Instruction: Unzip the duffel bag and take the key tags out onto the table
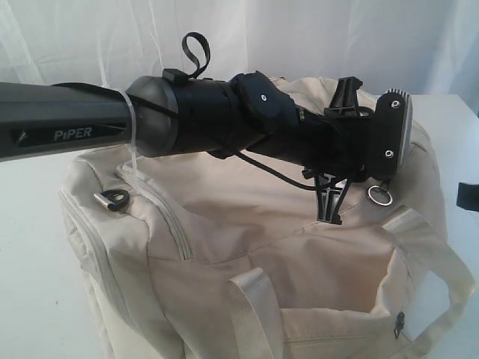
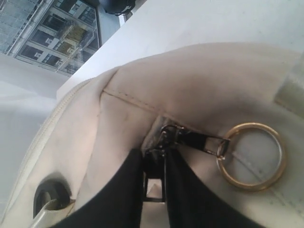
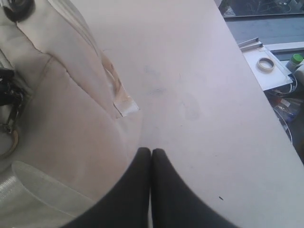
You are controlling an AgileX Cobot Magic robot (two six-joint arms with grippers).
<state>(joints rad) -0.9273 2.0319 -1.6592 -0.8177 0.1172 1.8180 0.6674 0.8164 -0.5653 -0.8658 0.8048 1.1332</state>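
The cream duffel bag fills the middle of the white table, and its top zipper looks closed. My left gripper reaches down onto the bag's top. Seen from the left wrist, its black fingers press either side of a dark rectangular zipper pull. A second pull with a gold ring lies just beside it; this ring also shows from outside. My right gripper is shut on nothing, high over the table beside the bag's end. The key tags are hidden.
A metal D-ring sits on the bag's left end. A wide strap handle and a side-pocket zipper pull face the front. Beyond the table's edge in the right wrist view are a tape roll and clutter.
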